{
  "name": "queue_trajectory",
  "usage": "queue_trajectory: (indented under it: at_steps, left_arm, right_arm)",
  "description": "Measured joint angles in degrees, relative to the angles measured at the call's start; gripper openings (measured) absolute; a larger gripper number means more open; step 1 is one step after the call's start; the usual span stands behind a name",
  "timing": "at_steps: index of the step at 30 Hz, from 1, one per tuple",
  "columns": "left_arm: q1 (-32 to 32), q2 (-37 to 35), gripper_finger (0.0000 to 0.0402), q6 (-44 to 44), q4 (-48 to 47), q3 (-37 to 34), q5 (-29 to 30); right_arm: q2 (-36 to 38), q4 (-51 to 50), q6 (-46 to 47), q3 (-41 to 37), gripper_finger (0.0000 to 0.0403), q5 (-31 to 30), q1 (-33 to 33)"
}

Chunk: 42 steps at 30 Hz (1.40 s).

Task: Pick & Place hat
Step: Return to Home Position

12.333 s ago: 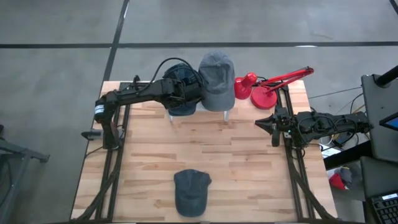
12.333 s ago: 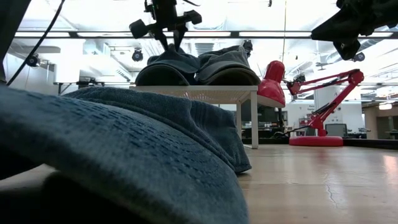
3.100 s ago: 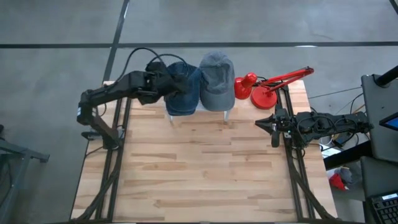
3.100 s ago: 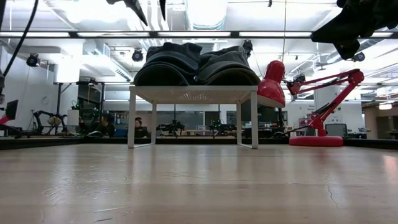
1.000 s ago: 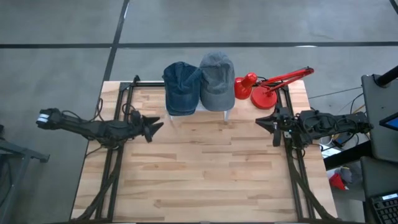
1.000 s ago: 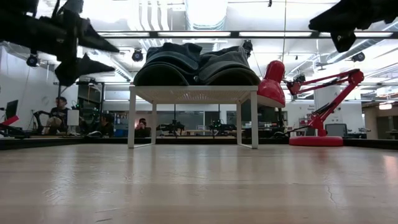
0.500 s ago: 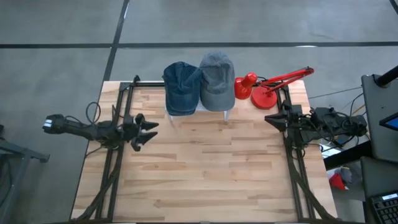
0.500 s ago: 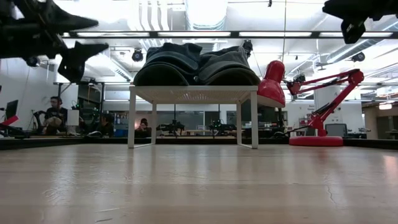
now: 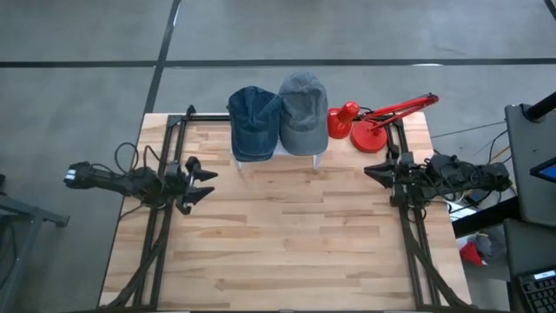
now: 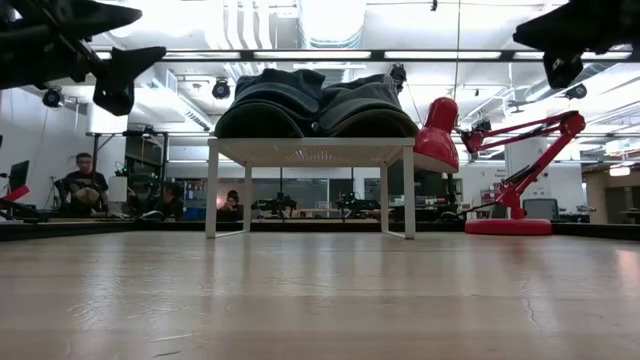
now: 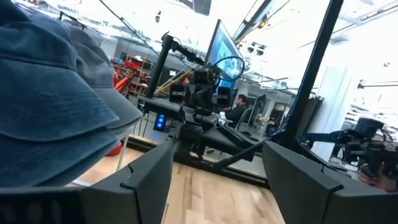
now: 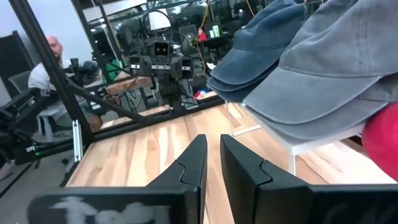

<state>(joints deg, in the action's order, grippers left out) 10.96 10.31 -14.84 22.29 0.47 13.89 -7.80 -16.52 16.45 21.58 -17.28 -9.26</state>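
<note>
Two stacks of caps lie side by side, crowns up, on a small white stand (image 10: 310,151) at the table's far edge: dark blue caps (image 9: 252,122) (image 10: 268,103) and grey caps (image 9: 302,111) (image 10: 365,103). My left gripper (image 9: 211,183) (image 10: 150,32) hovers open over the table's left side, pointing toward the right edge, with the blue caps (image 11: 50,106) close by in its wrist view. My right gripper (image 9: 365,170) (image 12: 213,149) hangs shut above the right side, pointing left. Neither touches a cap.
A red desk lamp (image 9: 369,122) (image 10: 500,160) stands at the far right corner beside the stand. Bare wooden table top (image 9: 287,243) stretches from the stand to the near edge. People sit in the room beyond the table (image 10: 85,185).
My left gripper has drawn back toward the table's left edge and stayed open. My right gripper has shifted slightly toward the right edge and come back. The caps have kept still.
</note>
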Motion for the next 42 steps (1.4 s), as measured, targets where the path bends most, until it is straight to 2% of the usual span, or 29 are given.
queue_trajectory:
  at_steps: [5, 11, 18, 42]
  left_arm:
    - [0.0, -0.07, 0.0248, 1.6, -0.25, -0.02, -1.54]
    - [0.02, -0.07, 0.0248, 2.37, -1.03, -0.02, -5.15]
    - [0.02, 0.04, 0.0248, -0.41, -1.98, -0.02, -5.25]
    - [0.02, 0.11, 0.0248, -0.58, -2.39, -0.02, -5.03]
  right_arm:
    - [1.77, 4.38, -0.94, -4.45, 0.0044, 0.82, 0.02]
    - [7.54, 6.43, -1.28, -9.37, 0.0044, 8.55, 0.03]
    - [6.54, 6.16, -4.91, -11.25, 0.0043, 8.33, 0.04]
    - [6.54, 6.04, -5.51, -11.73, 0.0043, 8.27, 0.04]
